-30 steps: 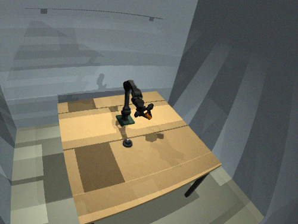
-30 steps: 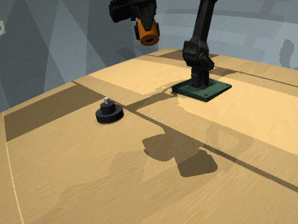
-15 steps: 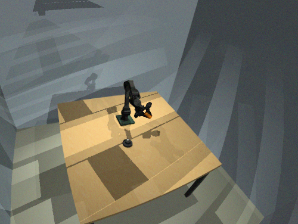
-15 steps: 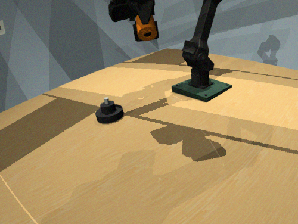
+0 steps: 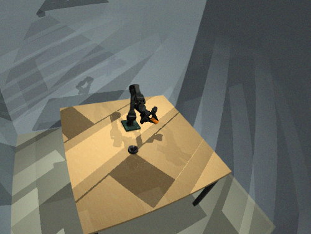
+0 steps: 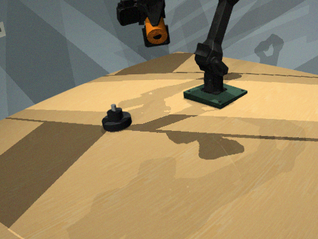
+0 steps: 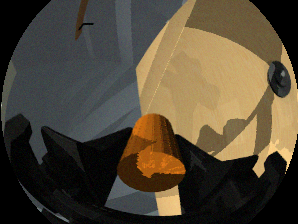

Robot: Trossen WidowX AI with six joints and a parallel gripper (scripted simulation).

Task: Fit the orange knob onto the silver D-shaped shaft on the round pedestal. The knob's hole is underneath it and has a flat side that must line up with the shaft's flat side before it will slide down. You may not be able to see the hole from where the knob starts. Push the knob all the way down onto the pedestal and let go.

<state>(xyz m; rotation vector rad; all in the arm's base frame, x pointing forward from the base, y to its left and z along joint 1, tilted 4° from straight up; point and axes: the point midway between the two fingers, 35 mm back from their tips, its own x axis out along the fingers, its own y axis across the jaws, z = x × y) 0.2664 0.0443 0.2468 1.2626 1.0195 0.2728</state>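
Observation:
The orange knob [image 5: 155,121] [image 6: 152,29] [image 7: 152,135] is held high above the table, well away from the pedestal. My gripper [image 5: 151,119] [image 6: 156,31] [image 7: 153,135] is shut on its sides. The knob is tilted, and its end face with a dark hole is turned towards the exterior camera; I cannot tell the flat side's direction surely. The wrist view shows no hole. The round black pedestal [image 5: 133,151] [image 6: 116,125] [image 7: 278,89] stands on the table. Its short silver shaft [image 6: 113,107] [image 7: 282,74] points up with nothing on it; its flat side is not clear.
The arm's green base plate [image 5: 131,126] [image 6: 219,102] is bolted behind the pedestal, to its right in the exterior view. The wooden table [image 5: 102,199] [image 6: 127,206] [image 7: 220,65] carries dark shadow patches and the arm's shadow. Its edge shows in the wrist view.

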